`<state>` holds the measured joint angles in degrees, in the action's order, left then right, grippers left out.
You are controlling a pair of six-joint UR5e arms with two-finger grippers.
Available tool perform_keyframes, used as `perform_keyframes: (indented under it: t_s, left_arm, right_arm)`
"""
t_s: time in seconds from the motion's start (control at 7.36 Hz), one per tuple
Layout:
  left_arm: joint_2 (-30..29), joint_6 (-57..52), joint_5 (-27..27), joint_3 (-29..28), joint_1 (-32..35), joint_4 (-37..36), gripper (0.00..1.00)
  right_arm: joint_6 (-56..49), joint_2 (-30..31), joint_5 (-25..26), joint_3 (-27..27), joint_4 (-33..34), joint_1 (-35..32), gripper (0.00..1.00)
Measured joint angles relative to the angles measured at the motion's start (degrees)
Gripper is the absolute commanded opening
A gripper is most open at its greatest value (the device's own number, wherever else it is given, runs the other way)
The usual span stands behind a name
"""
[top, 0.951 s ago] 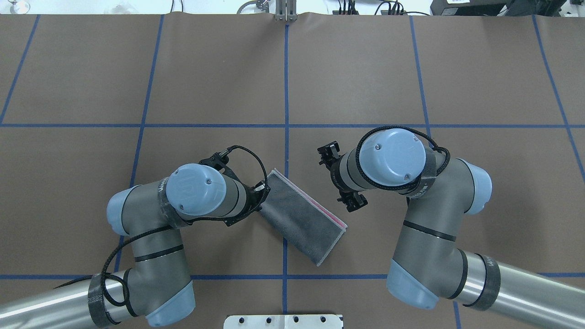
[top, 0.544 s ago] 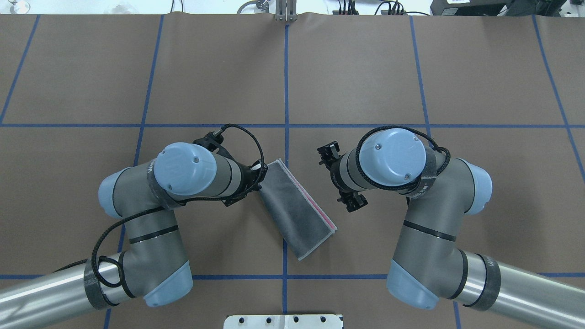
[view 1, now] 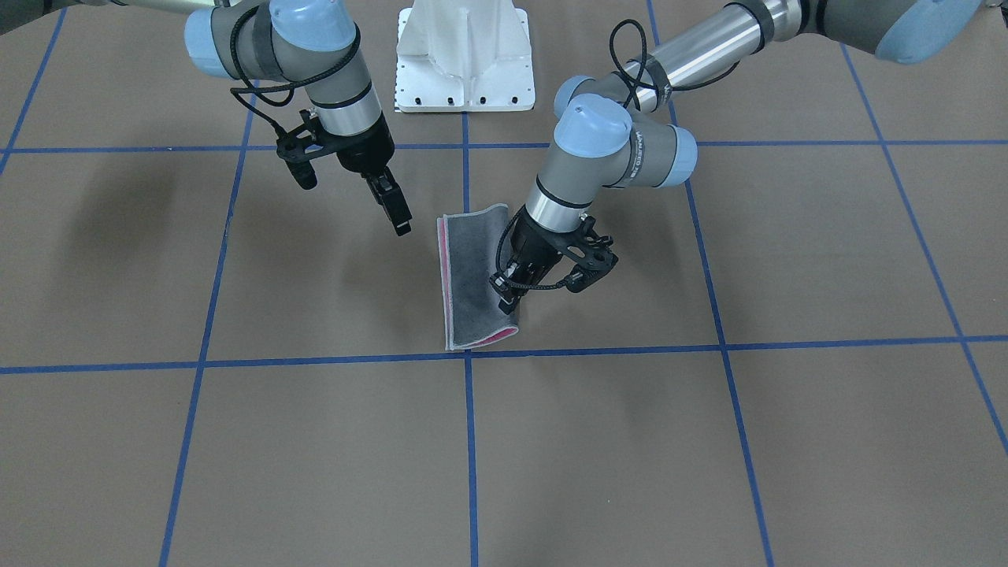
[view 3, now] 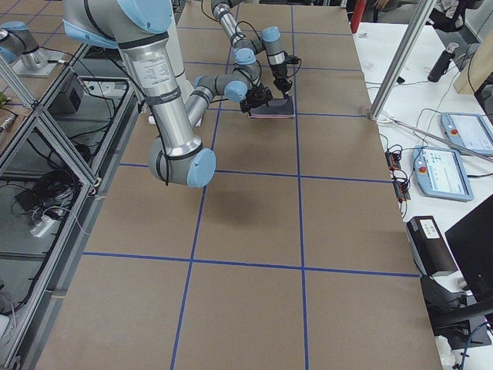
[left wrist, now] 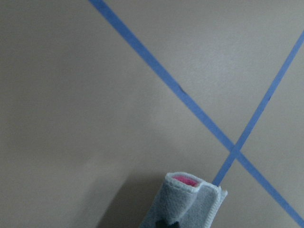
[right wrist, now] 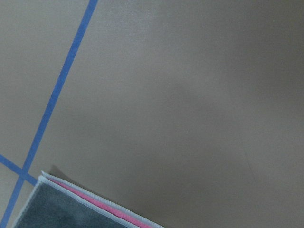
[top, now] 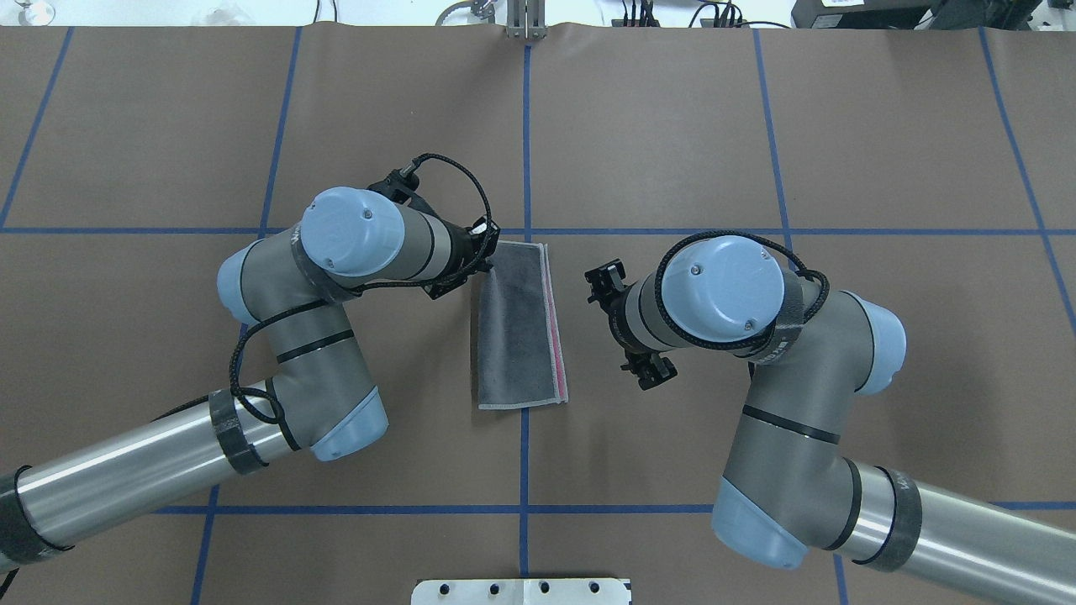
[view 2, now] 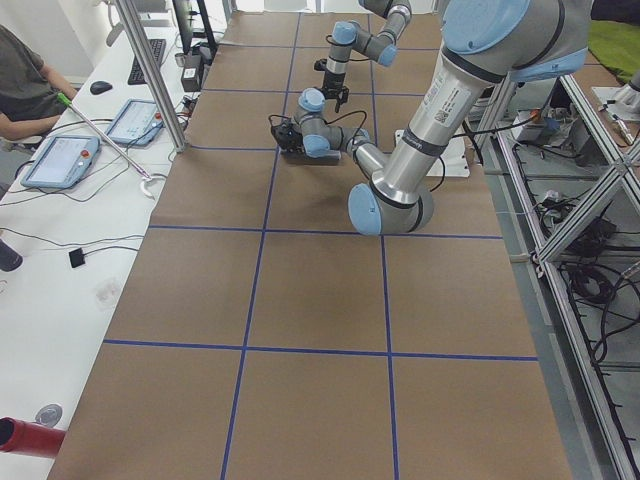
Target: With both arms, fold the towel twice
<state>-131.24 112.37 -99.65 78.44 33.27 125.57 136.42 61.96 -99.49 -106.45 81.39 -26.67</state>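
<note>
The table [top: 672, 126] is covered in brown paper marked off into large squares by blue tape lines [top: 782, 230]. A folded towel [top: 513, 336] lies on it, dark grey face up with a pink strip along one long edge, across the central line. A white base plate [top: 521, 591] sits on that line at the robot's edge.

- Counter [top: 883, 126]: brown cover, divided into squares by blue tape lines [top: 527, 126].
- White pedestal base [view 1: 465, 55]: at the counter's edge.
- White side counter [view 2: 60, 270]: bears two tablets [view 2: 58, 160] and a keyboard [view 2: 156, 52]; a seated person [view 2: 25, 85] beside it.
</note>
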Motion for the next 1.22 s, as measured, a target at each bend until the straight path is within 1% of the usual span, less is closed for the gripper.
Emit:
perform_keyframes:
  t_s: [0.14,0.27,0.54,0.68,0.82,1.09,1.22]
  left_arm:
    - [-0.85,-0.97,-0.08,-1.39,0.90,0.23,0.52]
    - [-1.29,-2.68,-0.21,-2.21,1.72,0.26,0.58]
    - [-1.44,-5.00,-1.20,-2.45,2.60,-0.10,0.57]
    - [-0.98,-4.80,-3.02,-1.76,2.67,-0.34,0.52]
    - [0.50,-3.18,-4.49,0.29,2.45,-0.52,0.51]
    - [6.18,0.14,-4.69,8.78,-0.36,-3.28,0.50]
    - [8.32,0.82,-3.41,13.27,-2.79,-6.88,0.48]
  right_arm:
    - [-0.01,0.03,0.00,0.00,0.00,0.00,1.00]
    - [-0.01,0.06,0.00,0.04,0.00,-0.05,1.00]
    - [-0.03,0.09,0.00,0.17,-0.05,-0.22,1.00]
    - [-0.05,0.08,0.00,0.23,-0.10,-0.41,1.00]
    - [-0.12,0.04,0.00,0.29,-0.23,-0.68,1.00]
    - [-0.87,-0.05,0.00,0.35,-0.48,-0.96,1.00]
    - [-1.09,-0.09,0.00,0.36,-0.51,-0.98,1.00]
